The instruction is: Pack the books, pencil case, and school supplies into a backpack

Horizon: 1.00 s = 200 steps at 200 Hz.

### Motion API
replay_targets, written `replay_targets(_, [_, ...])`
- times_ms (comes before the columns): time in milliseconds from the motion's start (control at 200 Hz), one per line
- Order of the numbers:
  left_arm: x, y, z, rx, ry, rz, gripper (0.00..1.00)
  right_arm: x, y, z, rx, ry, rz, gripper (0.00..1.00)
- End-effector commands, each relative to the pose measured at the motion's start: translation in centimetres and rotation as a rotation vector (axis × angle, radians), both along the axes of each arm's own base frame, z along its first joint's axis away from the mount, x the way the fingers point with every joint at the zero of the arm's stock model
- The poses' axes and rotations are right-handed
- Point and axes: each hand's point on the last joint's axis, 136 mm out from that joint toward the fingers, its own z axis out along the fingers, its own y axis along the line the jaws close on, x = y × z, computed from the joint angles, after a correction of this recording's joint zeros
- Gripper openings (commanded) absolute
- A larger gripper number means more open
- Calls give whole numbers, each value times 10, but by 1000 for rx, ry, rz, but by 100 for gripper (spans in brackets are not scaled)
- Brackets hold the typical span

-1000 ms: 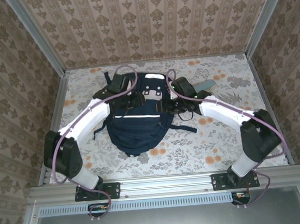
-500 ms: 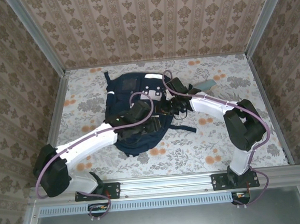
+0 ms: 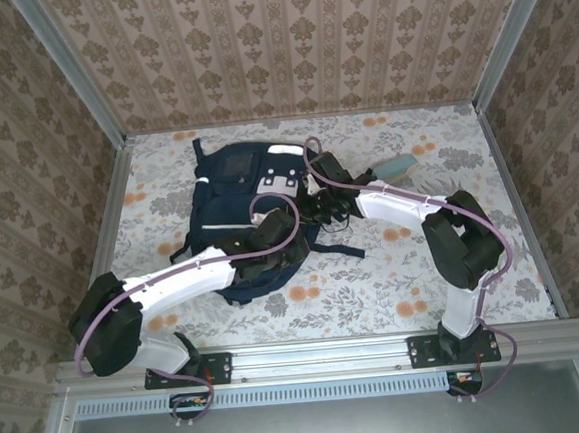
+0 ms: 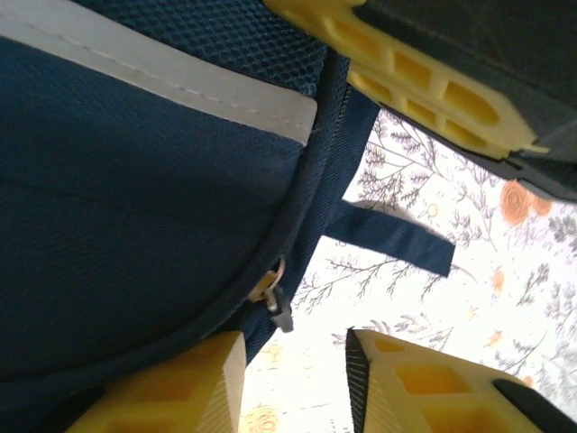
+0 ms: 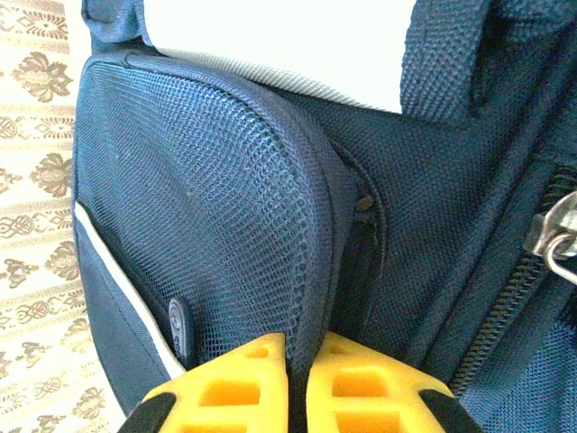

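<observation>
Your bench (image 3: 425, 276) carries one backpack (image 3: 230, 196), navy with white stripes, lying flat left of centre with both arms reaching over it. By my reading the packing has hardly begun. The zip along the side of the bag looks closed in the left wrist view, nothing is going in, and I cannot pick out the books anywhere.

One grey-blue flat item (image 3: 398, 164) lies on the bench to the right of the bag, well apart from it. It may be one of the things to pack, but it is too small to name.

Your right end effector (image 5: 297, 347) is pinched tight on a fold of the bag's mesh side panel, so it holds the backpack. Your left end effector (image 4: 294, 361) stands narrowly apart and grips nothing, one finger lying against the bag's edge.

One dark zip pull (image 4: 275, 302) hangs just above that gap, and one strap tab (image 4: 389, 237) sticks out beside it. The right wrist view shows one metal zip pull (image 5: 552, 233). Opening the bag looks like the step in hand; every item is left to load.
</observation>
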Motion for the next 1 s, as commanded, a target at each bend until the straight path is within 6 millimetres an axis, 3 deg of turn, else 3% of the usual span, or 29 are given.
replay_targets(0, [7,2,9,-46,-36,75,32,-1,33,40,129,-67,84,8])
replay_targets(290, [14,23,6,17,-66,183,22,-10,42,37,118,-67,105,7])
replay_targets(795, [26,54,-2,106,-114,352,25,-20,54,34,118,-66,140,6])
replay_targets(995, [26,63,-5,124,-95,377,10,-17,49,29,82,-76,126,4])
